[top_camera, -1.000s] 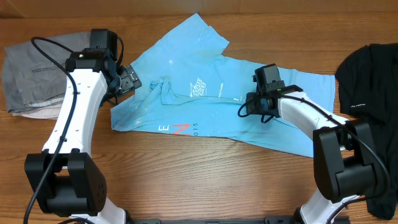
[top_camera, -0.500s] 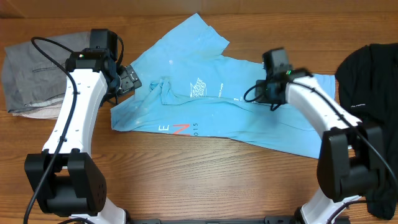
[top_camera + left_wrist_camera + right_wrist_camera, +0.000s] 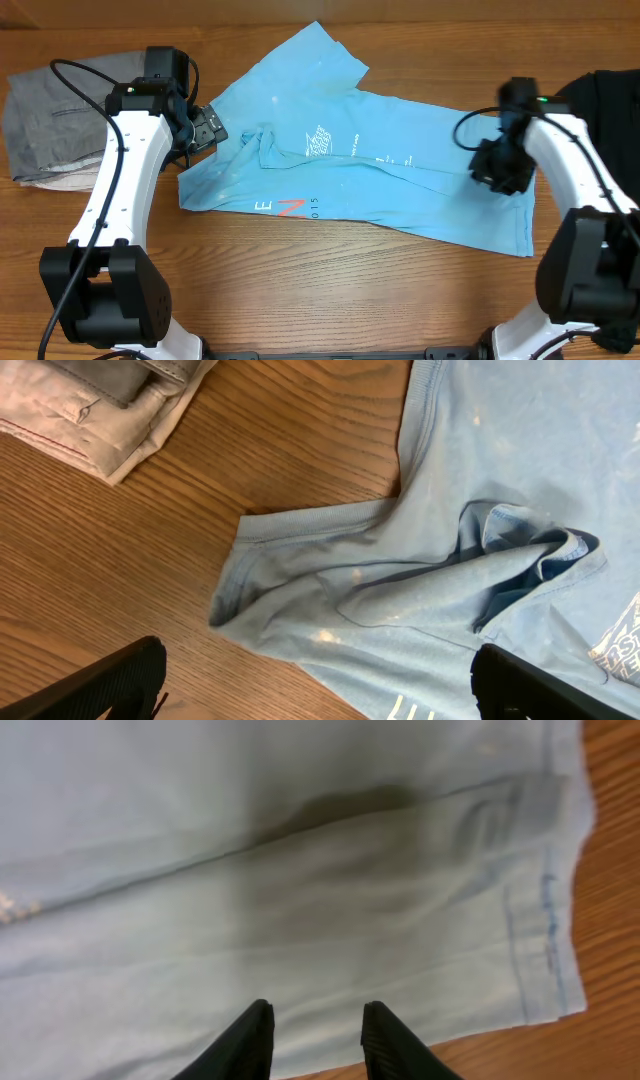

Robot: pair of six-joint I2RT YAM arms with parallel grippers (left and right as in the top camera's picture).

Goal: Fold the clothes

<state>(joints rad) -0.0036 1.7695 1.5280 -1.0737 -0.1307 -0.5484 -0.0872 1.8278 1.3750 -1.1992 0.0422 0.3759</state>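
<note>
Overhead: I get the whole blue T-shirt (image 3: pixel 340 165), crumpled across the middle of the wooden table (image 3: pixel 300 290). White print and a coral letter face up near the edge closest to the arm bases. Neither wrist camera takes in the full shirt.
Left wrist view: here I can see the bunched collar (image 3: pixel 540 555) and a sleeve lying flat on the wood.
Right wrist view: here I can see the stitched hem (image 3: pixel 555 920), flat, with bare wood past it.
Around: grey garment (image 3: pixel 55 120) folded at far left, apart from the shirt; black garment (image 3: pixel 600 120) at far right, near the shirt's end.
In the way: from above, the right arm hides part of the shirt's right end.
Left pincer (image 3: pixel 320 685): wide, holding nothing, hanging over the sleeve side, arm stretched forward.
Right pincer (image 3: pixel 318 1030): narrow gap, nothing between the fingers, pointing down over the hem end.
</note>
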